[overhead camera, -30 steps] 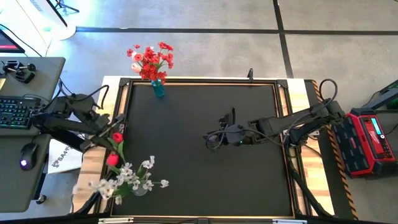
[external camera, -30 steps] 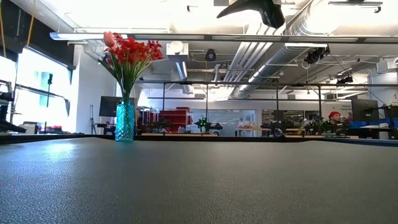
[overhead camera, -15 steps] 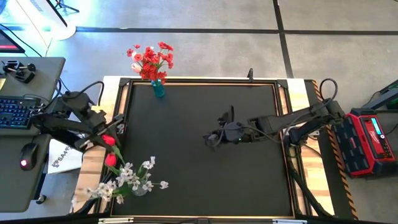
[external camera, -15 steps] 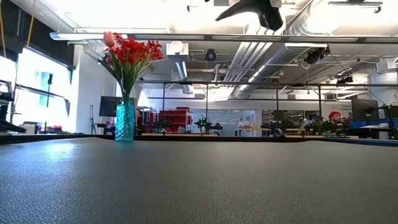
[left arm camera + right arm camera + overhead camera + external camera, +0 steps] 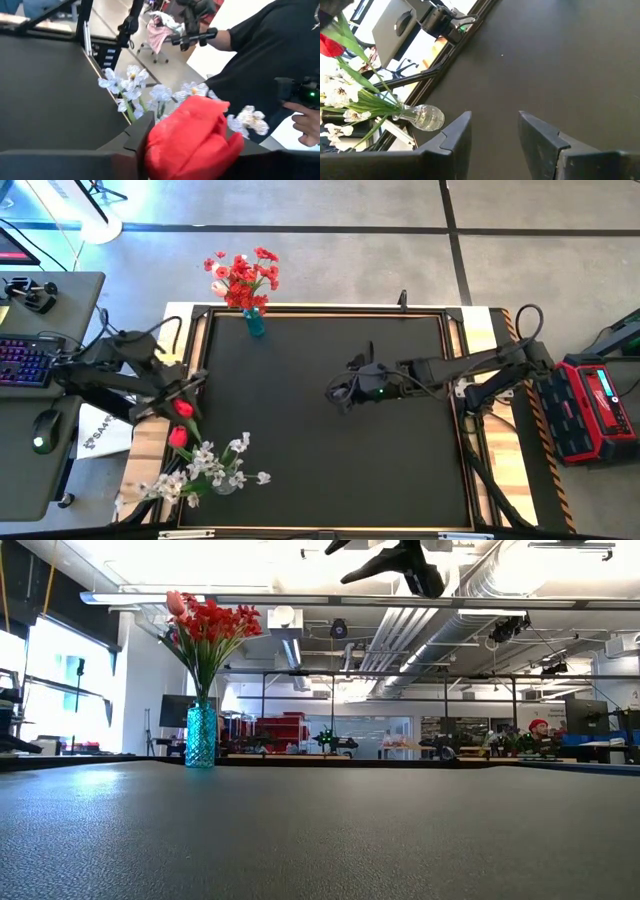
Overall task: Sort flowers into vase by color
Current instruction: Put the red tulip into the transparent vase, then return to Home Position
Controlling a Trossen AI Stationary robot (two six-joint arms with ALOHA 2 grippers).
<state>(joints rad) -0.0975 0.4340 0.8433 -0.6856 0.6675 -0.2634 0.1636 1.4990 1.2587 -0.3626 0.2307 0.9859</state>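
With a red tulip bud [image 5: 192, 132] between open jaws, the left gripper [image 5: 186, 390] hangs by the worktop [image 5: 330, 450] edge; the right gripper [image 5: 338, 393] hovers mid-worktop, jaws apart, empty.

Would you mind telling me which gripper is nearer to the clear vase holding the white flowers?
The left. The left gripper is at the table's left edge, just above the clear vase in the high view, open around a red tulip. The right gripper hovers open over mid-table, much farther away.

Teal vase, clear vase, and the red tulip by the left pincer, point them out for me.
teal vase [image 5: 200, 736]: low view, middle of its glass body.
clear vase [image 5: 422, 118]: right wrist view, its round belly.
red tulip [image 5: 192, 132]: left wrist view, centre of the bloom.
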